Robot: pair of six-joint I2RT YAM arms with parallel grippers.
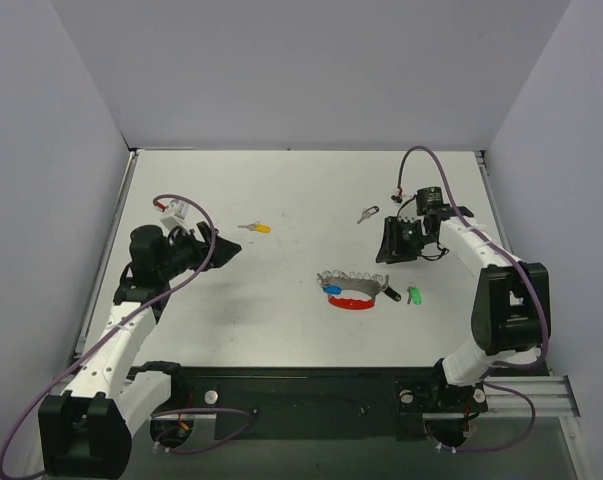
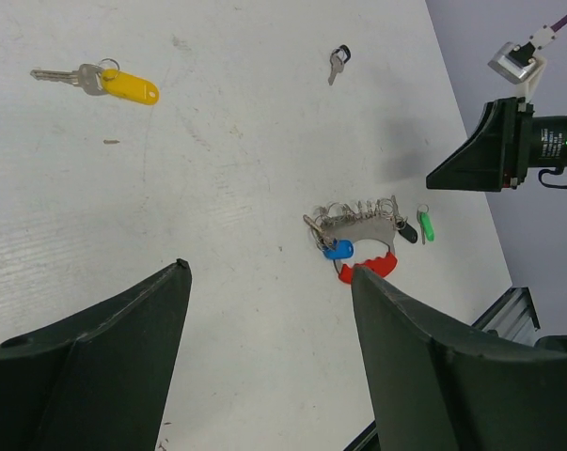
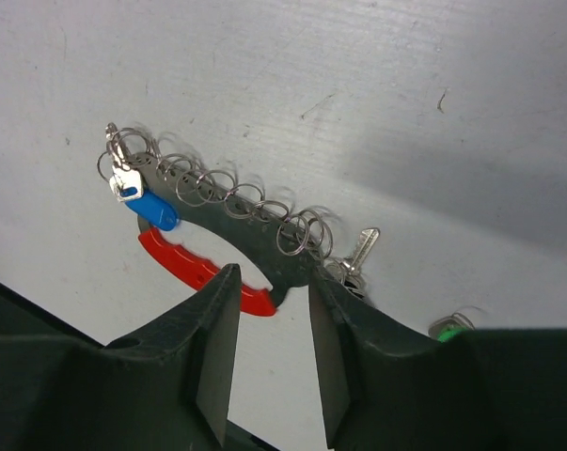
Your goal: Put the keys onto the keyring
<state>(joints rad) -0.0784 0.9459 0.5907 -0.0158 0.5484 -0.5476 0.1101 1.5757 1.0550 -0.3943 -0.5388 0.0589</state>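
Keyring (image 3: 238,224) near, ahead of right gripper (image 3: 272,305); jaws slightly apart, empty.

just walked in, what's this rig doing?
Nothing is held. The keyring lies mid-table, the blue key at one end, apparently on a ring. The green key lies loose beside it, the yellow key far off on the left. The right tool hangs near the keyring, pointed at it, jaws partly apart; the left tool is open, well back.

Robotics lab test cell: white worktop (image 1: 281,200) boxed by plain grey walls (image 1: 311,70), left arm (image 1: 121,335) and right arm (image 1: 501,300) bolted at its edge.
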